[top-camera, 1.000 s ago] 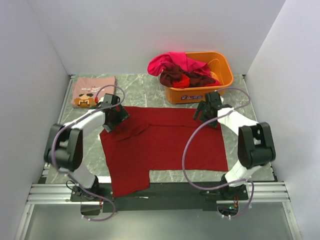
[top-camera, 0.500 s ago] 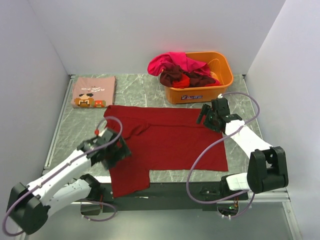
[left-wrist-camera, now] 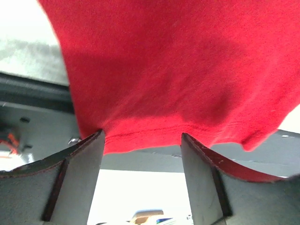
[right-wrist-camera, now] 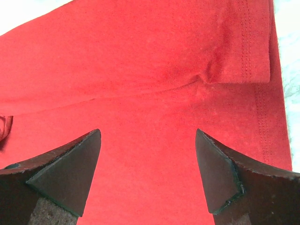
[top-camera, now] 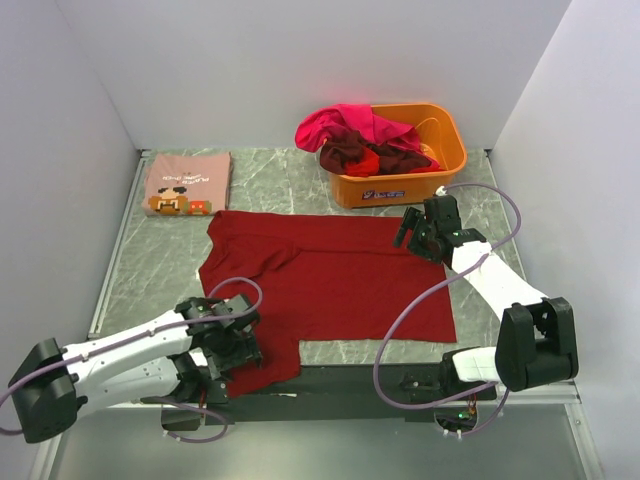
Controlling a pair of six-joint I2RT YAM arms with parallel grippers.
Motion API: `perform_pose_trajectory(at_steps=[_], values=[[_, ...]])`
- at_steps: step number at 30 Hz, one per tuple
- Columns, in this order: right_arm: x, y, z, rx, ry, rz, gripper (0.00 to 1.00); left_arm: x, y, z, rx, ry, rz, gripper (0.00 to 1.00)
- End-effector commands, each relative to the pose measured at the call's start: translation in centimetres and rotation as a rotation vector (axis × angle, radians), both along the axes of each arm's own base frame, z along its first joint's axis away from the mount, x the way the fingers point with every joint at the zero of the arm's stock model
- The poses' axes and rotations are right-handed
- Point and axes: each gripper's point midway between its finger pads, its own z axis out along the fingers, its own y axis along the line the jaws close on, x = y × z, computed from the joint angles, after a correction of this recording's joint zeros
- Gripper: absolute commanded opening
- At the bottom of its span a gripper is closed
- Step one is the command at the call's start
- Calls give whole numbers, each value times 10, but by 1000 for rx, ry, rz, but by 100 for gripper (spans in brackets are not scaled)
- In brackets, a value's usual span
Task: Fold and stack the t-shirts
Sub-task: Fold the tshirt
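Note:
A dark red t-shirt [top-camera: 330, 275] lies spread flat on the marble table [top-camera: 165, 270], and its near-left hem [left-wrist-camera: 154, 140] hangs over the front edge. My left gripper [top-camera: 238, 342] is at that hem, open, with the hem edge level with its fingertips [left-wrist-camera: 142, 140] and not pinched. Over the shirt's far-right corner my right gripper [top-camera: 412, 233] hovers open [right-wrist-camera: 147, 136], close to the bottom hem. A folded dusty pink t-shirt [top-camera: 187, 183] with a pixel print lies at the far left. Magenta, maroon and red t-shirts [top-camera: 360, 140] are heaped in the orange tub [top-camera: 440, 165].
White walls close in the table at the back and on both sides. The tub stands at the back right, close behind my right gripper. A metal rail [top-camera: 320, 385] runs along the front edge by the arm bases. Purple cables loop off both arms.
My left arm has swung from the shirt's far-left corner down to its near-left hem at the front edge, and its jaws have narrowed a little. The right gripper rose slightly.

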Motion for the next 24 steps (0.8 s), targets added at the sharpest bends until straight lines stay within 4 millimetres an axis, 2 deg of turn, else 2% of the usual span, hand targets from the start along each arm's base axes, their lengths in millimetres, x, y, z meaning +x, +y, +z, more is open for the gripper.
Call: perform_pose_trajectory(at_steps=[1,5,7,13,17,20,23,24], values=[[1,-3,6,-8,-30,3,88,-9,1,10,46,54,-9,71],[2,-3,3,-8,-22,6,88,-4,7,16,142,44,-54,70],[1,-2,2,-11,-18,10,88,-4,5,11,152,53,-78,69],[0,-5,0,-20,-9,-4,88,-14,-12,-11,87,103,-130,48],[-3,-7,-2,-23,3,-14,88,-22,-1,-17,134,123,-141,45],[-8,-9,-5,-23,12,-24,88,-25,0,-20,136,137,-153,37],[-25,-21,-12,-56,63,-96,88,-25,0,-22,148,142,-162,23],[-36,-27,-12,-57,89,-136,88,-25,-1,-22,149,139,-166,17]])
